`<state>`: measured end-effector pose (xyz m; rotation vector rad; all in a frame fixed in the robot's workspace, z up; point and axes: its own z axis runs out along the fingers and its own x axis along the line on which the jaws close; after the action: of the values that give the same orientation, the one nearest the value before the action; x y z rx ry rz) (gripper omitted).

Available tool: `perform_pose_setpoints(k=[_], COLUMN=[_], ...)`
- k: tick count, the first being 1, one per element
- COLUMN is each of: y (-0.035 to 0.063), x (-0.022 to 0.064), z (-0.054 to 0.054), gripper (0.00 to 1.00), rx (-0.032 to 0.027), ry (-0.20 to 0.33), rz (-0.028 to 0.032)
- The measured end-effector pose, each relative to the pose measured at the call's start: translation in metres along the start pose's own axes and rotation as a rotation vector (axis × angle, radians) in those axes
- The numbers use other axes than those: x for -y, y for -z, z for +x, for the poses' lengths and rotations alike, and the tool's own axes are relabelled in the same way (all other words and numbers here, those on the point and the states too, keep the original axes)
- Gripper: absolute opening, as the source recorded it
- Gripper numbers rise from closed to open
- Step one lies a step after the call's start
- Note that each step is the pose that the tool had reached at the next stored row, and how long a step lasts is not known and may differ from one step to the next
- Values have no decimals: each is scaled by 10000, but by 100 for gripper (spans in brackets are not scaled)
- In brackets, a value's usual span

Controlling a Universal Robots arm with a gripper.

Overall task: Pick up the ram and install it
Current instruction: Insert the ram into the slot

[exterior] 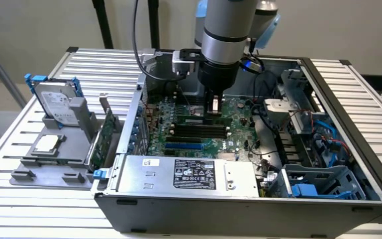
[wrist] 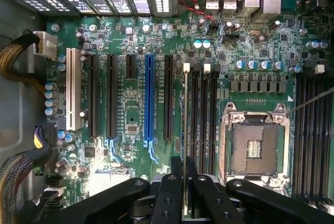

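A: Where is the ram point(wrist: 185, 130)?

B: Pinched edge-on between the fingers point(wrist: 176, 179), which are closed on its middle. In the wrist view it reads as a thin pale line running along the motherboard point(wrist: 135, 109), right over the bank of black memory slots point(wrist: 202, 119) beside the CPU socket point(wrist: 254, 143).

A: Is it seated?

B: I cannot tell whether it touches a slot.

A: And from outside?

B: The arm point(exterior: 226, 30) reaches straight down into the open computer case point(exterior: 244, 209), with the gripper point(exterior: 212, 110) low over the middle of the board, just above the black slots point(exterior: 198, 130).

A: Anything else around?

B: On the table point(exterior: 350, 84), towards the exterior view's left edge, a grey holder point(exterior: 45, 164) carries a hard drive point(exterior: 53, 102) and a green expansion card point(exterior: 103, 139) standing upright. The power supply point(exterior: 191, 174) sits along the case's near wall.
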<state>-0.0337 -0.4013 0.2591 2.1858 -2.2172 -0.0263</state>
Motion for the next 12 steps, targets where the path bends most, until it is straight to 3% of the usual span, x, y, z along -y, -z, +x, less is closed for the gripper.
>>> perform_pose_setpoints(k=[12], y=[-205], x=[9], z=[-2], gripper=[14], rx=[1], ry=[1], rz=[2])
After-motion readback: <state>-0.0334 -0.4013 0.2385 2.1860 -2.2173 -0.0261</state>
